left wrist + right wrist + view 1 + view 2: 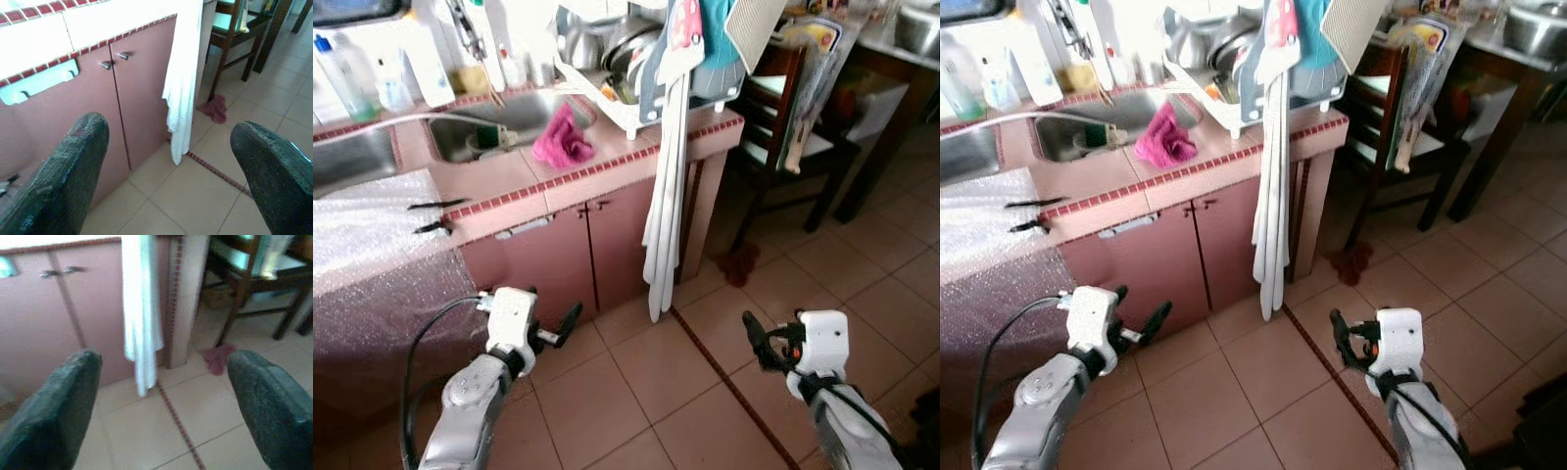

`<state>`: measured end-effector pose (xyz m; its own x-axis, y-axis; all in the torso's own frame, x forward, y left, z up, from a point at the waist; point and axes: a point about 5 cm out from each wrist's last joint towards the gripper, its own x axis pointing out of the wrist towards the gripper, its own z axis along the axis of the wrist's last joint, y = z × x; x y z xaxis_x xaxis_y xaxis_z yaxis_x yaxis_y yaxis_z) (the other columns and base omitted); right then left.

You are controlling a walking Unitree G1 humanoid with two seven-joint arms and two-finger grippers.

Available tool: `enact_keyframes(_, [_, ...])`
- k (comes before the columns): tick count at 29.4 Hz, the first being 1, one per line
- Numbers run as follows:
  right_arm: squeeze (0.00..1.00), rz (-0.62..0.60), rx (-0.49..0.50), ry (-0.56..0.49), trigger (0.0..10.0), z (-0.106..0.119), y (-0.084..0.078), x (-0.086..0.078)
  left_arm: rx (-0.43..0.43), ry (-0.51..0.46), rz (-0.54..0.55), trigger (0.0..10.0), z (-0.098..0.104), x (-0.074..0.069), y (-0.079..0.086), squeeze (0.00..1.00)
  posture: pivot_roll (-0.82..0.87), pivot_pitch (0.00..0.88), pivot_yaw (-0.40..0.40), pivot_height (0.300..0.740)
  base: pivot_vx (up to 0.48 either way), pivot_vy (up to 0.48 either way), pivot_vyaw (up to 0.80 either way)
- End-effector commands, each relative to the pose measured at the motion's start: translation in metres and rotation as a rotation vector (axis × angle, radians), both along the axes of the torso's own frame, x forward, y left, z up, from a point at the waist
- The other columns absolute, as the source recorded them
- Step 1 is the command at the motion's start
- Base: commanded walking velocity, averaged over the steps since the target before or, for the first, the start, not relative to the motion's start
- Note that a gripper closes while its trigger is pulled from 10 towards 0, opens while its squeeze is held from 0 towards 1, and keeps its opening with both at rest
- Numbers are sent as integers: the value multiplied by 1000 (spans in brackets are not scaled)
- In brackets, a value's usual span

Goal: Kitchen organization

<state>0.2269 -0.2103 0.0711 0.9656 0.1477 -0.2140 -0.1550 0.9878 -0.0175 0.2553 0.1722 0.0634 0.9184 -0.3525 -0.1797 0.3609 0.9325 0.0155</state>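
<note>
1. The left gripper (pixel 560 331) is held low in front of the pink cabinet doors (pixel 592 250), above the beige tiled floor (pixel 636 382). In the left wrist view its two black fingers (pixel 58 176) stand wide apart with nothing between them.
2. The right gripper (pixel 754 341) is held at about the same height over the floor, well apart from the left one. Its fingers (pixel 49 416) are also spread wide and hold nothing.
3. A long white cloth (pixel 666 206) hangs down from the counter edge in front of the cabinet, and its end is near the floor.
4. A crumpled magenta rag (pixel 564 140) lies on the pink tiled counter (pixel 499 186), touching the edge of the metal sink (pixel 480 127).
5. A white dish rack (pixel 636 73) with metal pots stands on the counter beside the sink.
6. A small dark red cloth (pixel 736 262) lies on the floor beside the leg of a dark wooden chair (pixel 783 127).
7. Clear bubble wrap (pixel 372 255) covers the counter part at the robot's left.
</note>
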Motion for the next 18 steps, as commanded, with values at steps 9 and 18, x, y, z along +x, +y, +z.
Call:
enact_keyframes(9, [0,117,22,94,10000,10,15,-26,34,7,-28,10000,4,-16,0,0,-55,0,59,740,0,0,0])
enact_keyframes(18, [0,-83,75,65,10000,16,9,-25,71,41,81,10000,-8,-30,8,0,-38,0,42,740,0,0,0])
